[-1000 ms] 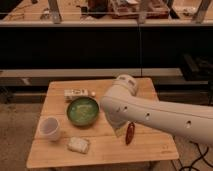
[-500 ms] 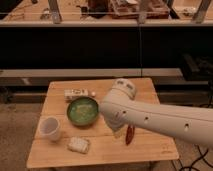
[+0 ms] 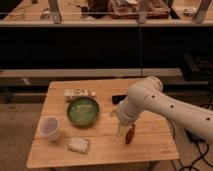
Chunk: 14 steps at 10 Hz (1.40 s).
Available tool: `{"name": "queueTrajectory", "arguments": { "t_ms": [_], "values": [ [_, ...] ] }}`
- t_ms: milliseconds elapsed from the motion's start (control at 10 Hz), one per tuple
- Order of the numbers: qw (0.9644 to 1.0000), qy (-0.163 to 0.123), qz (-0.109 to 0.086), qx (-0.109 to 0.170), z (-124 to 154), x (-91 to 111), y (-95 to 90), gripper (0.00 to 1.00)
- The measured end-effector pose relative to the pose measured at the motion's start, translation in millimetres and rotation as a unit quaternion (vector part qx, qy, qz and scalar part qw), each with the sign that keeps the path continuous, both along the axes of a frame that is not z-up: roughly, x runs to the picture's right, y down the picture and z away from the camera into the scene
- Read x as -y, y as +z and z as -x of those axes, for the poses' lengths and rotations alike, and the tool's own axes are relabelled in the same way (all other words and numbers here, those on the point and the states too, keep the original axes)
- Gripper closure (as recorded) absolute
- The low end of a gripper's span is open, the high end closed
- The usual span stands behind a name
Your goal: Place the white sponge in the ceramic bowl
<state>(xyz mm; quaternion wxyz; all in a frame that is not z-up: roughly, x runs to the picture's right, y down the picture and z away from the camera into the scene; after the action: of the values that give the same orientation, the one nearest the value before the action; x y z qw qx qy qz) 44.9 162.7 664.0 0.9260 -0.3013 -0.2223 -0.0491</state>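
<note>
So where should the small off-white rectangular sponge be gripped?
Across its narrower width, from straight above: the off-white rectangular sponge lies flat near the front edge of the wooden table, apart from the white cup. The gripper hangs further right in view, over the table.

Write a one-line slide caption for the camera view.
Robot gripper right of the green ceramic bowl; white sponge on the wooden table in front of the bowl.
</note>
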Motion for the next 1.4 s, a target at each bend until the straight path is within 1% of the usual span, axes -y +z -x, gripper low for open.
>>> {"name": "queueTrajectory", "arguments": {
  "t_ms": [100,200,300,400,600,800,1000,1100,1200,1300,1400],
  "values": [
    [0.9999,0.012,0.007,0.001,6,-6,3.0,0.35],
    [0.9998,0.016,0.009,-0.008,10,-11,3.8,0.35],
    [0.9997,0.019,0.009,-0.013,15,-16,4.0,0.35],
    [0.9993,0.027,0.008,-0.024,23,-24,5.3,0.35],
    [0.9985,0.047,0.005,-0.029,26,-32,7.6,0.35],
    [0.9969,0.077,0.002,-0.015,27,-38,12.0,0.35],
    [0.9951,0.098,0.001,0.009,27,-42,18.8,0.35],
    [0.9938,0.108,0.005,0.027,30,-47,25.3,0.35],
    [0.9924,0.116,0.009,0.041,33,-54,37.6,0.35],
    [0.9919,0.119,0.011,0.044,35,-59,44.3,0.35],
    [0.9917,0.118,0.014,0.047,39,-69,57.9,0.35]
  ]
}}
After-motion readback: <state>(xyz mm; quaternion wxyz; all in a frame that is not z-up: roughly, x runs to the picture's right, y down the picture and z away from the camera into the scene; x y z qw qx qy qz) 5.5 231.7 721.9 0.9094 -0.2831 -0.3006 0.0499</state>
